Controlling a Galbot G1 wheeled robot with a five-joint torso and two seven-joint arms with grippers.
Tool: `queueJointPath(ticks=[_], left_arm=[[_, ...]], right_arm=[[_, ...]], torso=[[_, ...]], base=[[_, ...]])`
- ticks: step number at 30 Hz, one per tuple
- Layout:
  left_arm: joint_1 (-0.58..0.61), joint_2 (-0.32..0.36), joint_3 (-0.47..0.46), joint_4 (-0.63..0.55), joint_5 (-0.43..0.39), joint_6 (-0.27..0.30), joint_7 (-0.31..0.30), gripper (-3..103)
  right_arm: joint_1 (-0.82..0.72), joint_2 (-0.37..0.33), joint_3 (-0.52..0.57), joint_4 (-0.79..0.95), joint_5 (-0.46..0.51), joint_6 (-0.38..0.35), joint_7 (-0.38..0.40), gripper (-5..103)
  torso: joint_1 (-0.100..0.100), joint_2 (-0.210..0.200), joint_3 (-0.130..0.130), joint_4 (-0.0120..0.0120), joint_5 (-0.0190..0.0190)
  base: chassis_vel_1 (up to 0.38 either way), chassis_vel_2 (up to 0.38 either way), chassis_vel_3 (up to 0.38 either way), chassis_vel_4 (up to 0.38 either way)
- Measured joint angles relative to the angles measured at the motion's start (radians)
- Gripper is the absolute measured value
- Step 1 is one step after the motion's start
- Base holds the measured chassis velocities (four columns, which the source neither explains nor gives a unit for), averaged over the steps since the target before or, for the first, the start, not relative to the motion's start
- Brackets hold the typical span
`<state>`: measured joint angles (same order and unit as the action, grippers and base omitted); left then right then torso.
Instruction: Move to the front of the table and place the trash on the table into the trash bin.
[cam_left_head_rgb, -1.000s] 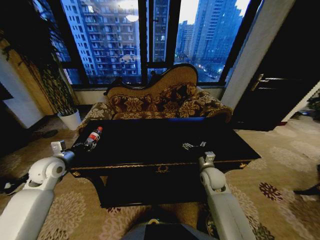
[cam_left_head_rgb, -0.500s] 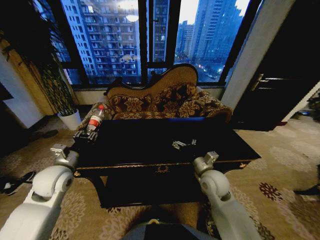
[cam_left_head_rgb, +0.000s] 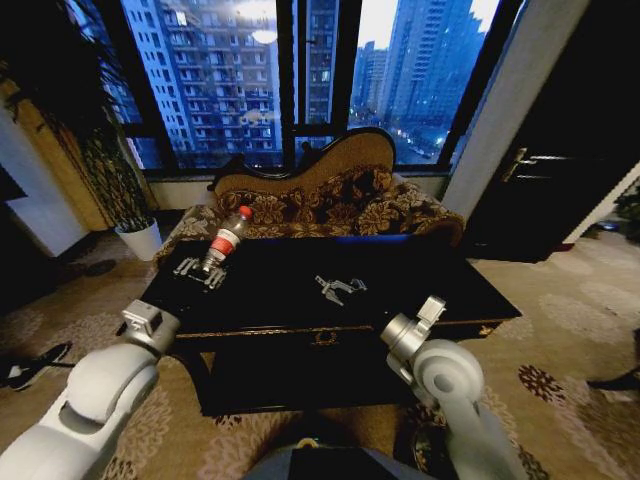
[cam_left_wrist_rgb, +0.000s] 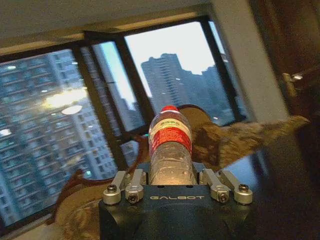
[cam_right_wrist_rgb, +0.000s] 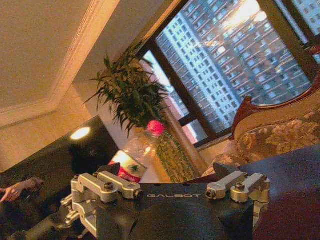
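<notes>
Bottle (cam_left_head_rgb: 224, 243): clear ribbed plastic, cylindrical, with a red label band and a red cap; in the left wrist view (cam_left_wrist_rgb: 171, 150) the cap end points away from the palm.
Bottle position: lifted above the far-left part of the table, tilted with the cap up and toward the sofa.
Left gripper (cam_left_head_rgb: 200, 271): dark metal body with silver finger links; fingers clamped on the lower body of the bottle.
Left arm: pale grey, rounded shell, reaching forward from the lower left, wrist raised over the table's left side.
Right gripper (cam_left_head_rgb: 340, 288): fingers spread apart, nothing between them; held over the middle of the table top.
Right arm: same grey shell, elbow bent near the table's front right edge, forearm angled inward toward the centre.
Table (cam_left_head_rgb: 440, 280): large, rectangular, glossy black top with gold trim along the front edge, a gold ornament at front centre and a lower shelf.
Sofa (cam_left_head_rgb: 330, 200): brown floral upholstery, curved dark wood frame, directly behind the table.
Plant pot (cam_left_head_rgb: 140, 238): white, on the floor at the left by the window.
Floor: pale carpet with a flower pattern.
Window: tall dark-framed panes facing high-rise blocks.
</notes>
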<state>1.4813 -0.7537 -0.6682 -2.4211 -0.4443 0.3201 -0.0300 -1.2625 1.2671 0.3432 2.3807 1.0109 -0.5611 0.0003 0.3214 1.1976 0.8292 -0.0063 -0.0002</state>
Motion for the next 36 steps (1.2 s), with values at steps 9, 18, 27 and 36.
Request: queueJointPath(ticks=[9, 18, 27, 36], left_arm=[[-0.033, 0.191, 0.040, 0.011, -0.030, -0.045, 0.010, 41], [-0.045, 0.252, 0.085, -0.011, -0.018, -0.059, 0.017, 41], [-0.037, 0.218, 0.184, -0.029, 0.058, -0.059, 0.025, 41], [-0.033, 0.308, 0.184, -0.053, 0.095, -0.084, 0.050, 41]], right_arm=[[0.034, -0.027, -0.054, -0.045, -0.008, 0.003, 0.000, 100], [0.062, -0.033, -0.038, -0.065, 0.035, 0.014, 0.000, 100], [0.075, -0.055, -0.041, -0.054, 0.058, 0.019, 0.000, 100], [0.089, -0.094, -0.073, -0.074, 0.063, 0.015, 0.000, 100]], torso=[[0.000, 0.000, 0.000, -0.0003, 0.0000], [0.000, 0.000, 0.000, -0.0003, 0.0001], [0.000, 0.000, 0.000, -0.0003, 0.0000], [0.000, 0.000, 0.000, -0.0003, 0.0002]], base=[[0.000, 0.000, 0.000, 0.000], [0.000, 0.000, 0.000, 0.000], [0.000, 0.000, 0.000, 0.000], [0.000, 0.000, 0.000, 0.000]])
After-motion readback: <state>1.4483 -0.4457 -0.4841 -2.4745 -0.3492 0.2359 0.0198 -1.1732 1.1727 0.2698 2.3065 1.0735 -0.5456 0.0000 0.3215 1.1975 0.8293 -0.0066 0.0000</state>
